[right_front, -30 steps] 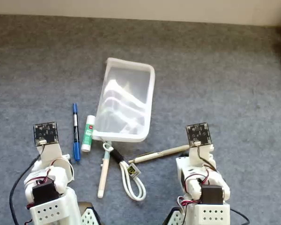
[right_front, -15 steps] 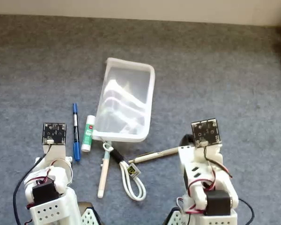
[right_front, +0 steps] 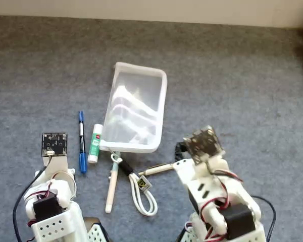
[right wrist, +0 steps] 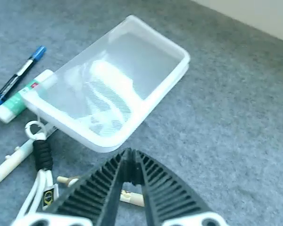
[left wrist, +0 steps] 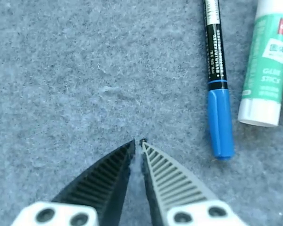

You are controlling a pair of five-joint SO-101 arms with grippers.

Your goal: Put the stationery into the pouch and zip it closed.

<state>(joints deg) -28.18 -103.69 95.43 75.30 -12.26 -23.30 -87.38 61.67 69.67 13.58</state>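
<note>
The see-through pouch [right_front: 136,113] lies on the gray carpet [right_front: 242,75]. The blue pen [right_front: 82,143] and glue stick [right_front: 95,143] lie just beside it. The left gripper [left wrist: 137,142] near the pen and the right gripper [right wrist: 129,154] near the pouch are both pinched tight and hold nothing.

High view looks down over table [right_front: 242,75]; wrist views close, low; all apparently share glue stick [right_front: 94,143].
</note>
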